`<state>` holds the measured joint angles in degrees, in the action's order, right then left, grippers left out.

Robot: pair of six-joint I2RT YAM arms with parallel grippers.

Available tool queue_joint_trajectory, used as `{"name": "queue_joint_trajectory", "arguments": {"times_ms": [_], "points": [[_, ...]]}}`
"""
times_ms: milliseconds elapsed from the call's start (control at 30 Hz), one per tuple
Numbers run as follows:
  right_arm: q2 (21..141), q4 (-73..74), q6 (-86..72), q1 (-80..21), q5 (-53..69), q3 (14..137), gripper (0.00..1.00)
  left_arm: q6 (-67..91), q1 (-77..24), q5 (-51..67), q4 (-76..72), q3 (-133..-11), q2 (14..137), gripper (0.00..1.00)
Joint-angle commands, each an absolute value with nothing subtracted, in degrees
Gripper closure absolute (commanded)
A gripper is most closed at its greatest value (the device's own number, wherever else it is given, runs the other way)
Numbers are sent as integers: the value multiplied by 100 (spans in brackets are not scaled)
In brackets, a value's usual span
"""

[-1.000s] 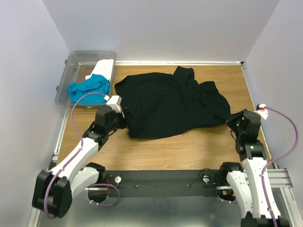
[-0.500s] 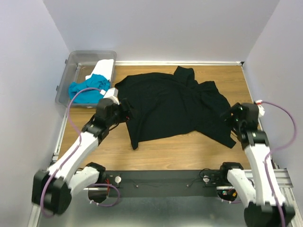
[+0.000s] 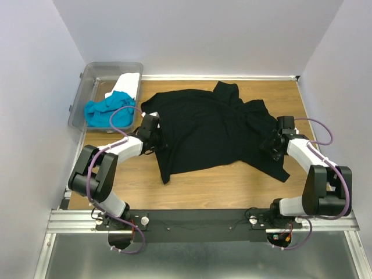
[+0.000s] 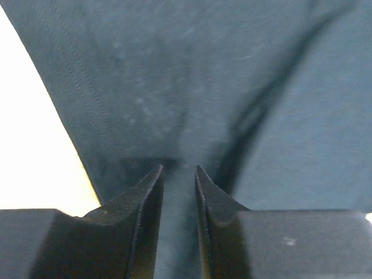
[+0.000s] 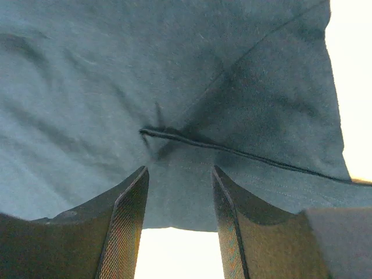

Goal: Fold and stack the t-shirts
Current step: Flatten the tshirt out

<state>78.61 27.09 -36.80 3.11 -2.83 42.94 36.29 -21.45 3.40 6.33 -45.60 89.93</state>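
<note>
A: Where did the black t-shirt [image 3: 209,131] lie?

B: Spread on the counter [image 3: 232,186], under both arms. The right end effector [image 5: 179,170] stood apart above a seam. The left end effector [image 4: 179,170] was nearly together, cloth between its fingers, grip indeterminable.

black t-shirt [image 3: 203,128]: soft cloth, matt, fine knit; up close it shows light lint specks and a stitched hem.
turquoise t-shirt [image 3: 107,110]: soft cloth, matt, crumpled.
white t-shirt [image 3: 129,84]: cloth, matt.
bin [image 3: 78,103]: clear plastic, smooth, a little glossy.
table [image 3: 232,183]: wood-grain top, smooth, low sheen.
left gripper [image 4: 179,171]: hard black plastic, smooth, dull shine.
right gripper [image 5: 179,174]: black, the inner faces have a fine grid texture and look rough.
cables [image 3: 87,177]: purple cover, smooth, glossy.
frame [image 3: 64,220]: bare silvery metal, ribbed.
</note>
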Motion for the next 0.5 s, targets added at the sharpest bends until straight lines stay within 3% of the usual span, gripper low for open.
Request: {"name": "queue_joint_trajectory", "arguments": {"times_ms": [0, 467], "points": [[8068, 2531, -3691, 343, -140, 4088, 44, 3489, -2066, 53, 791, -4570, 9298, 68], [7173, 2698, -4447, 360, 377, 2892, 35, 2927, -1328, -492, 1204, -5281, 10089, 73]]}}
